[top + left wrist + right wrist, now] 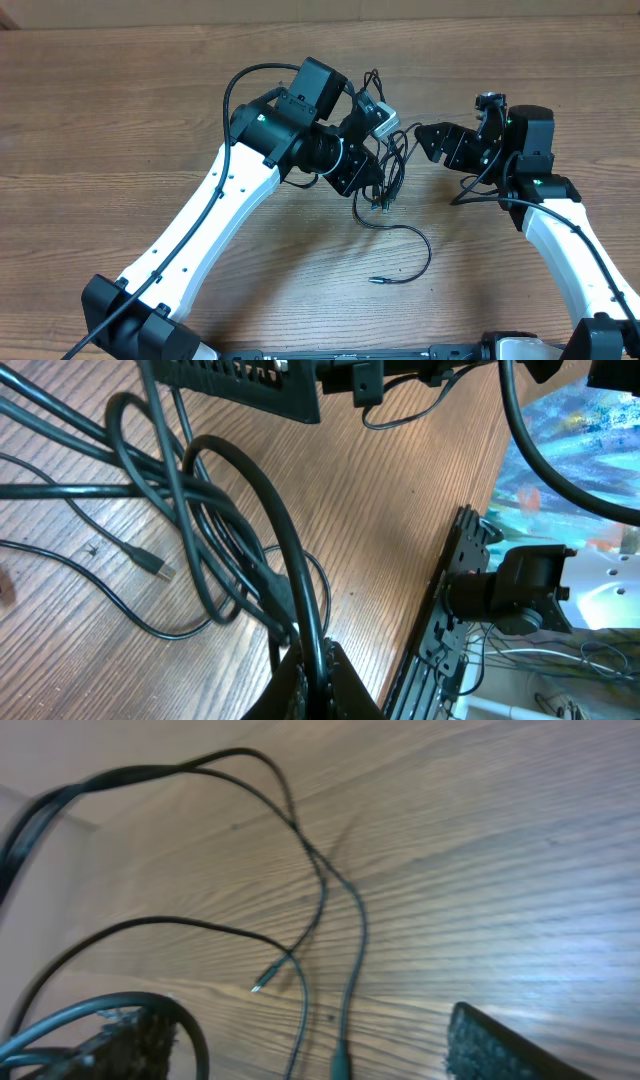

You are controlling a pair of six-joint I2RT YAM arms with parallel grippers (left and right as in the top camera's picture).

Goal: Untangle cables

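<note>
The cables [388,165] are thin black cords tangled in loops at the table's middle. One loose strand curls forward and ends in a small plug [376,281]. My left gripper [374,172] reaches into the tangle. In the left wrist view the left gripper [320,682] is shut on one black cord, and cable loops [205,510] and a plug [160,567] lie beyond on the wood. My right gripper [432,140] hovers just right of the tangle. In the right wrist view the right gripper [310,1035] is open, with two strands [345,970] and a plug [258,986] lying on the table between its fingers.
The wooden table [120,80] spreads around the tangle. In the left wrist view the table's edge with a black metal frame [450,610] and a motor block [520,590] lies to the right. A thick arm cable [560,470] arcs overhead.
</note>
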